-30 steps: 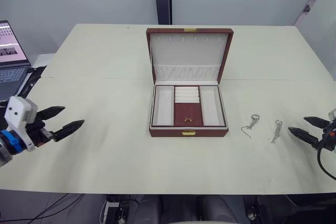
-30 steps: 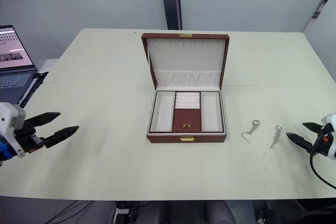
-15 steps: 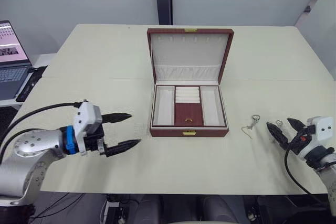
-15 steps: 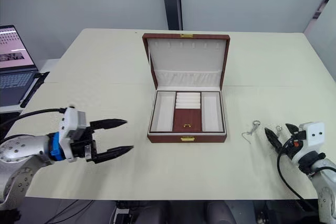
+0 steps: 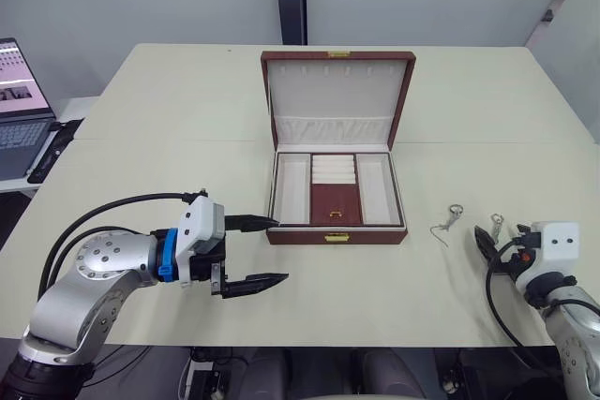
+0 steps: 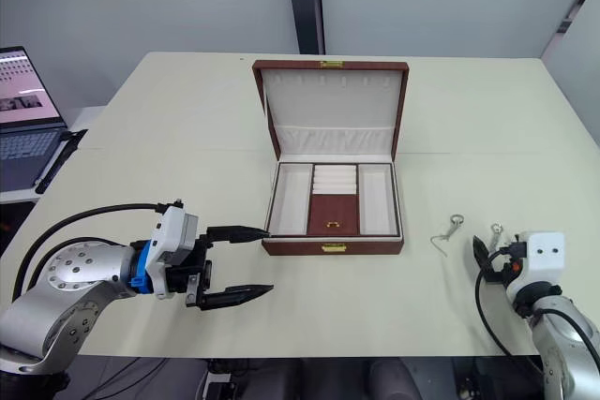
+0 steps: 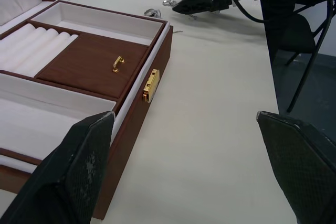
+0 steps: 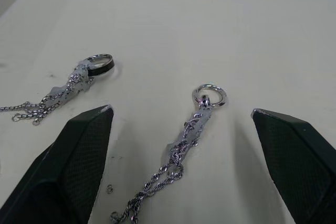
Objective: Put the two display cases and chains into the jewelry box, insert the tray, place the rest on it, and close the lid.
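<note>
Two silvery ring-and-chain pieces (image 8: 191,129) (image 8: 73,85) on table; our right gripper (image 8: 181,166) spread wide, straddling nearer one, we judge for pickup; left gripper (image 5: 255,253) wide, empty.

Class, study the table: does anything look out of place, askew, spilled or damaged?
Nothing stands out. The jewelry box sits square with its lid upright and the tray seated level. The two silvery pieces lie on the table to its right, by the right gripper.
</note>
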{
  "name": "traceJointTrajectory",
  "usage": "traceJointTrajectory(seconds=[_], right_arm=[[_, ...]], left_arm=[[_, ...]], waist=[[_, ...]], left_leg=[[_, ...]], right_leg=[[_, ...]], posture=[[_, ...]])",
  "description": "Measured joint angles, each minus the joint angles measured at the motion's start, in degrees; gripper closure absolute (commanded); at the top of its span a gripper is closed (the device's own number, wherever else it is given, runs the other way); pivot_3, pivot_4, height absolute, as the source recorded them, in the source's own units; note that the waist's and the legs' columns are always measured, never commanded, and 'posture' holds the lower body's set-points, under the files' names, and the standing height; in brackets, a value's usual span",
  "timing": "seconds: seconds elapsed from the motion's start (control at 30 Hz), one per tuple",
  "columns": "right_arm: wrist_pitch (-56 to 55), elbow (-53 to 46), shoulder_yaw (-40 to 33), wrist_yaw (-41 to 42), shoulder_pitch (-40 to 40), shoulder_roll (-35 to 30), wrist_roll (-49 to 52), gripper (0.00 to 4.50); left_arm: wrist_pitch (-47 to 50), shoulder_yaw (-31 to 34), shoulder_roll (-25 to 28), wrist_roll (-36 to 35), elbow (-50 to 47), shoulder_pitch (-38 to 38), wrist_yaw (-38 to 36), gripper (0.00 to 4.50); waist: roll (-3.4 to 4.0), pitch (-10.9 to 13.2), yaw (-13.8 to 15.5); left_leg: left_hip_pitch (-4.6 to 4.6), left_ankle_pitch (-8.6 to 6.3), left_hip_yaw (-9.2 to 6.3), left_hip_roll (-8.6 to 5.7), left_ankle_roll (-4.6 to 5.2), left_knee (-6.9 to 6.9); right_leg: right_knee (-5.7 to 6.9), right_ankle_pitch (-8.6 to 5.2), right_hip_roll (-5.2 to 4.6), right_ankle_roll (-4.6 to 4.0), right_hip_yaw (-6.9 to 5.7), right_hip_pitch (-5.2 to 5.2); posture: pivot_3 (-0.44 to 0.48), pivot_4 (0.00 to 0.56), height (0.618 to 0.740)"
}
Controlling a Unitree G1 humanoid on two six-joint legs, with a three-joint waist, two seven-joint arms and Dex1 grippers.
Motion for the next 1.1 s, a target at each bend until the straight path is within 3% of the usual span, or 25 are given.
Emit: traceJointTrajectory(seconds=[0.17, 0.23, 0.37, 0.7, 1.1], right_arm=[[-0.16, 1.26, 1.07, -1.59, -0.6, 1.01, -0.86, 0.2], [-0.25, 1.36, 1.33, -1.67, -0.79, 1.17, -0.85, 0.62], [-0.96, 1.67, 2.21, -1.58, -1.14, 1.37, -0.75, 1.99], [-3.28, 4.64, 1.05, -1.53, -1.54, 1.35, -0.59, 4.35], [-4.99, 5.66, -0.79, 1.74, -0.9, 1.21, 2.26, 4.45]], left_arm=[[-1.06, -0.06, -0.79, 0.26, -0.03, 0.18, 0.21, 0.0], [-1.21, -0.06, -0.91, 0.43, -0.03, 0.17, 0.32, 0.0], [-1.4, -0.06, -1.42, 0.51, -0.02, 0.25, 0.41, 0.0], [-2.26, -0.05, -2.5, 1.42, 0.19, 1.21, 0.59, 0.0], [-1.84, -0.06, -2.81, 1.32, 0.23, 0.05, 1.63, 0.0]], waist=[[0.0, -0.01, 0.0], [0.01, -0.01, -0.04], [-0.01, -0.03, -0.01], [-0.07, -0.06, 0.0], [-0.06, -0.07, 0.03]], left_leg=[[0.03, 0.0, 0.0, 0.02, 0.0, 0.0], [0.05, 0.0, 0.01, 0.02, 0.0, 0.0], [0.05, 0.0, 0.0, 0.01, 0.0, 0.0], [0.07, 0.0, -0.01, -0.01, 0.0, 0.01], [0.06, 0.0, -0.01, -0.01, 0.0, 0.01]], right_leg=[[0.01, 0.0, 0.0, 0.0, 0.0, 0.02], [0.02, 0.0, 0.0, 0.0, 0.0, 0.02], [0.01, 0.0, 0.0, 0.0, 0.0, 0.05], [0.0, 0.0, -0.01, 0.0, -0.02, 0.08], [-0.01, 0.0, -0.01, 0.0, -0.01, 0.08]], posture=[[0.0, 0.15, 0.74], [0.0, 0.15, 0.74], [0.0, 0.15, 0.74], [0.0, 0.15, 0.74], [0.0, 0.15, 0.74]])
